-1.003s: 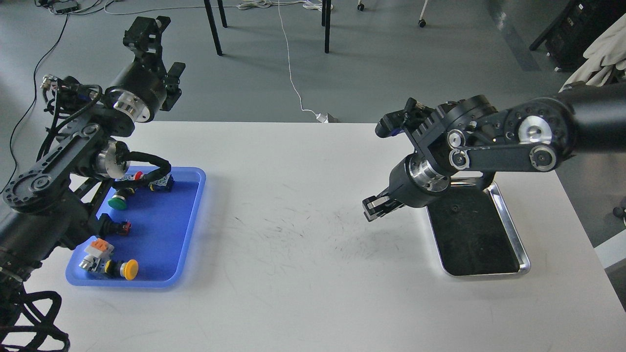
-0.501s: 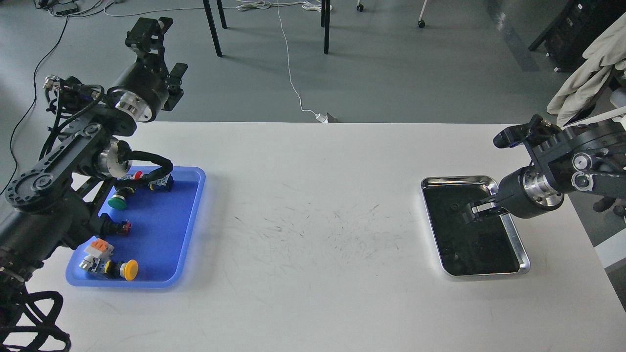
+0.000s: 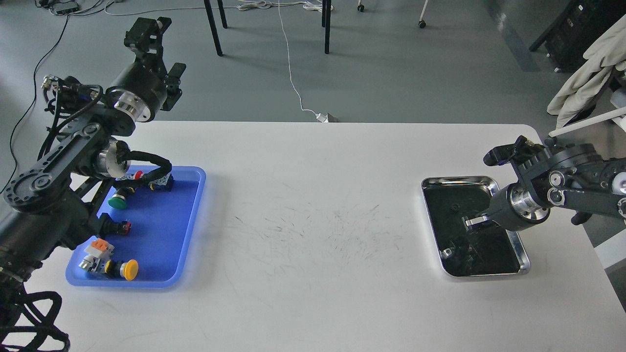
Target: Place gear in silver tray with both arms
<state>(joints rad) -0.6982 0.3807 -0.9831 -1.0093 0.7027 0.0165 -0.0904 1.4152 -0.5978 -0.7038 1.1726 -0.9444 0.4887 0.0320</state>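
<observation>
The silver tray (image 3: pixel 522 256) lies at the table's right side, its dark bottom mirroring my right arm. My right gripper (image 3: pixel 472 223) hangs low over the tray's middle, pointing left and down. Its fingers are small, silver and nearly closed; I cannot tell whether they hold anything. A small dark round thing (image 3: pixel 455 208) lies on the tray bottom near the far end; I cannot tell if it is the gear. My left gripper (image 3: pixel 147 28) is raised high beyond the table's far left corner, seen from behind.
A blue plastic tray (image 3: pixel 190 215) at the left holds several push buttons and switches, among them a yellow button (image 3: pixel 129 269) and a green one (image 3: pixel 117 202). My left arm's elbow and cables hang over its far left part. Chair legs and cables are on the floor behind.
My right arm has swung from the table's middle right back over the silver tray, and the gripper has sunk lower over it. The left arm has hardly moved.
</observation>
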